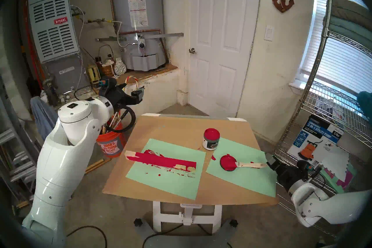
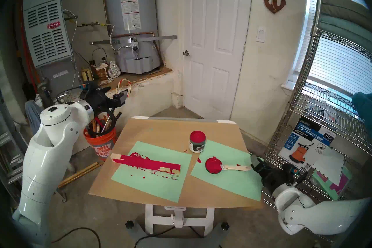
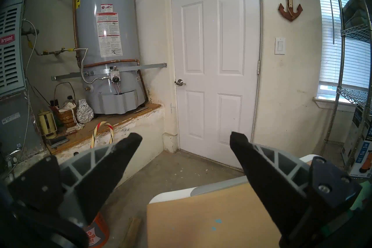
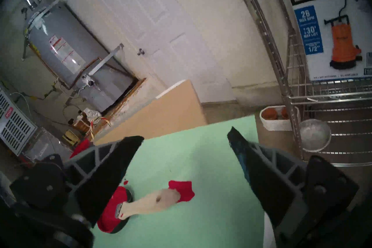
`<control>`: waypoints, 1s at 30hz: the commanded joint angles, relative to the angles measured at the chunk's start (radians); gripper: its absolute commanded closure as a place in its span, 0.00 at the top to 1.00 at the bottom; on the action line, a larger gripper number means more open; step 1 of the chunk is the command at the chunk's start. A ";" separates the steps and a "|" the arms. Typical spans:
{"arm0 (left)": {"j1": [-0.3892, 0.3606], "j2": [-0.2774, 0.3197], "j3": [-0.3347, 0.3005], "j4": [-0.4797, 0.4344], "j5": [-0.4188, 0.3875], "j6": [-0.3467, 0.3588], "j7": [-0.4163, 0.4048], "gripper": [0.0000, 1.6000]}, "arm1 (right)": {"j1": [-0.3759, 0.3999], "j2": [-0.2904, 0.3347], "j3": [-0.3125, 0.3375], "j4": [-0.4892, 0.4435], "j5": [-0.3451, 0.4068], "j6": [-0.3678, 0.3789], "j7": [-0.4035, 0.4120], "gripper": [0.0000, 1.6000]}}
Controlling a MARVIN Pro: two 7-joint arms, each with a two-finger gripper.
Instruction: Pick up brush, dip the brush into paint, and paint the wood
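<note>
The right claw (image 4: 185, 134) gapes empty just beside the brush (image 4: 149, 202) handle's end, bristles resting on the lid (image 4: 112, 213).

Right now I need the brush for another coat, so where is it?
In the head view, the brush lies on the right green paper, bristles on the red lid, handle toward the open right gripper.

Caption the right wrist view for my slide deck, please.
Open right tool above green paper; the brush lies free, its bristles resting on the red-coated lid.

White door (image 1: 221, 40); grey water heater (image 1: 136, 10); concrete floor (image 1: 96, 215)
</note>
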 commanded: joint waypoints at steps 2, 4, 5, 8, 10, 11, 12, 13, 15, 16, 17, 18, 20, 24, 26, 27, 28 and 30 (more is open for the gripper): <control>-0.011 0.001 -0.005 -0.014 0.001 -0.007 0.000 1.00 | 0.030 0.036 0.048 -0.062 -0.168 -0.125 0.008 1.00; -0.012 0.002 -0.004 -0.013 0.000 -0.006 0.000 1.00 | 0.058 0.039 0.065 -0.077 -0.215 -0.108 -0.003 1.00; -0.012 0.002 -0.004 -0.013 0.000 -0.006 0.000 1.00 | 0.073 0.040 0.076 -0.092 -0.237 -0.100 0.002 1.00; -0.012 0.002 -0.004 -0.013 -0.001 -0.006 0.000 1.00 | 0.118 0.044 0.111 -0.128 -0.276 -0.064 -0.007 1.00; -0.011 0.003 -0.004 -0.012 -0.002 -0.005 0.000 1.00 | 0.151 0.046 0.139 -0.142 -0.310 -0.035 -0.009 1.00; -0.011 0.003 -0.003 -0.011 -0.002 -0.005 0.000 1.00 | 0.165 0.047 0.151 -0.153 -0.318 -0.019 -0.012 1.00; -0.011 0.003 -0.003 -0.011 -0.003 -0.005 0.001 1.00 | 0.171 0.048 0.166 -0.163 -0.331 -0.004 -0.015 1.00; -0.011 0.003 -0.003 -0.011 -0.003 -0.005 0.001 1.00 | 0.189 0.048 0.170 -0.175 -0.334 0.014 -0.016 1.00; -0.011 0.003 -0.003 -0.011 -0.004 -0.005 0.001 1.00 | 0.196 0.049 0.181 -0.183 -0.346 0.031 -0.021 1.00; -0.011 0.004 -0.003 -0.010 -0.004 -0.004 0.001 1.00 | 0.214 0.051 0.194 -0.202 -0.360 0.065 -0.031 1.00; -0.011 0.004 -0.003 -0.010 -0.005 -0.004 0.001 1.00 | 0.208 0.052 0.205 -0.211 -0.365 0.075 -0.036 1.00; -0.011 0.004 -0.003 -0.010 -0.005 -0.004 0.001 1.00 | 0.224 0.053 0.204 -0.216 -0.373 0.091 -0.040 1.00; -0.011 0.004 -0.002 -0.009 -0.006 -0.004 0.001 1.00 | 0.231 0.054 0.211 -0.236 -0.383 0.122 -0.051 1.00; -0.011 0.005 -0.002 -0.008 -0.008 -0.004 0.001 1.00 | 0.249 0.057 0.217 -0.272 -0.399 0.189 -0.080 1.00; -0.011 0.005 -0.001 -0.008 -0.008 -0.004 0.001 1.00 | 0.253 0.057 0.218 -0.277 -0.404 0.203 -0.087 1.00; -0.011 0.005 -0.001 -0.007 -0.008 -0.004 0.002 1.00 | 0.255 0.058 0.218 -0.281 -0.409 0.214 -0.092 1.00; -0.010 0.006 -0.001 -0.007 -0.009 -0.003 0.002 1.00 | 0.257 0.059 0.216 -0.289 -0.414 0.240 -0.104 1.00; -0.011 0.006 -0.001 -0.006 -0.009 -0.004 0.002 1.00 | 0.259 0.056 0.215 -0.294 -0.416 0.251 -0.109 1.00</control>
